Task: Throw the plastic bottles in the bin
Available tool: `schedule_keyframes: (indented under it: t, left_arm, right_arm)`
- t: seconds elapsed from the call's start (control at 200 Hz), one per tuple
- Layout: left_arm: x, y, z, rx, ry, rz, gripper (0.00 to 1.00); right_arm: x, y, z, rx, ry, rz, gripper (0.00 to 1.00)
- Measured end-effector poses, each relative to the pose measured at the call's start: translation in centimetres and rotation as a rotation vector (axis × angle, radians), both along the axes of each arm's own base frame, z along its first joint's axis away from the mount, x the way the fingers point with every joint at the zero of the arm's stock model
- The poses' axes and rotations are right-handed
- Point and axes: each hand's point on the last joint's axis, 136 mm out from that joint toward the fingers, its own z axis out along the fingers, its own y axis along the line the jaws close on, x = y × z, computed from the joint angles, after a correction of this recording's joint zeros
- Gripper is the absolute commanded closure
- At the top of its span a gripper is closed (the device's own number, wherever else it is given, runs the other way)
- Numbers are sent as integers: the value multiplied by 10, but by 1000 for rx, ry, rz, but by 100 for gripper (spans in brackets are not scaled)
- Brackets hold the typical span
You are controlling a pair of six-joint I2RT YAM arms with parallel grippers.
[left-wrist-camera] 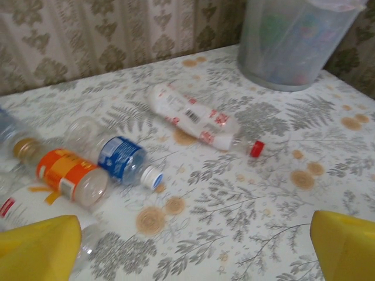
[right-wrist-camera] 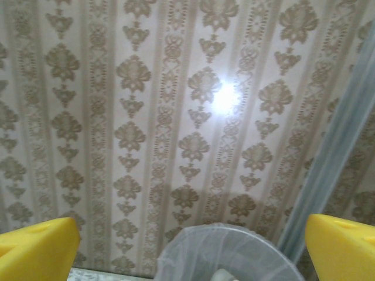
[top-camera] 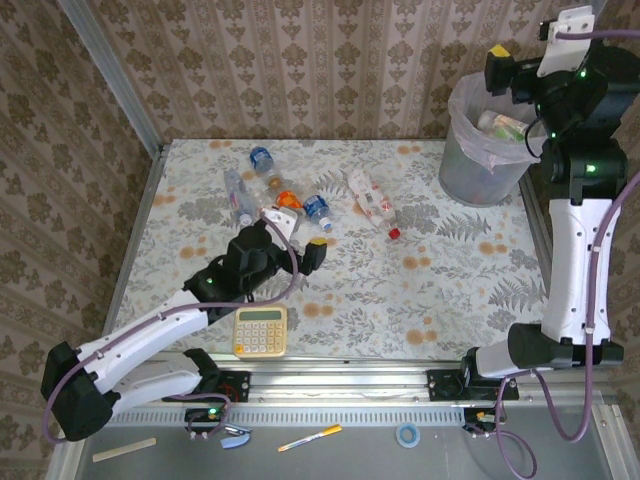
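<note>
Overhead, the left gripper hangs wide open beside plastic bottles scattered on the flowered table, with a yellow calculator near its arm. The right gripper hovers over the bin at the far right corner, which apparently has bottles inside. The left wrist camera faces a blue-labelled bottle, an orange-labelled bottle and a white bottle, all lying beyond spread yellow fingertips. On the right wrist camera, that gripper's tips stand equally wide above the bin's lined rim, before patterned wallpaper.

Yellow calculator flat near front edge of fern-patterned tabletop. Damask wallpaper behind. On grey ledge below: pen, blue tape roll, wooden stick.
</note>
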Motion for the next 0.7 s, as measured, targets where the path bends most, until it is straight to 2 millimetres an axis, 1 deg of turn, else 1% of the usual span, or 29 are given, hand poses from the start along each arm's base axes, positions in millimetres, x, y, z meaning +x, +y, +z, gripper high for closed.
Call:
schedule_keyframes:
  t: [0.06,0.125,0.32,0.43,0.535,0.7]
  left_arm:
    - [5,11,-5,5,25,48,0]
    - [10,23,-11,10,55,100,0]
    - [25,63,-33,33,155,263,0]
    - [31,81,-41,44,206,337,0]
    - [39,93,-48,48,253,396,0]
    - [51,102,-68,54,341,454,0]
  right_arm:
    - [-5,8,-5,11,4,47,0]
    - [-14,17,-5,21,-9,95,0]
    - [-40,39,13,47,-78,211,0]
    - [-49,48,14,70,-88,264,0]
    - [-52,56,5,95,-70,312,0]
    - [-53,67,-21,138,-14,374,0]
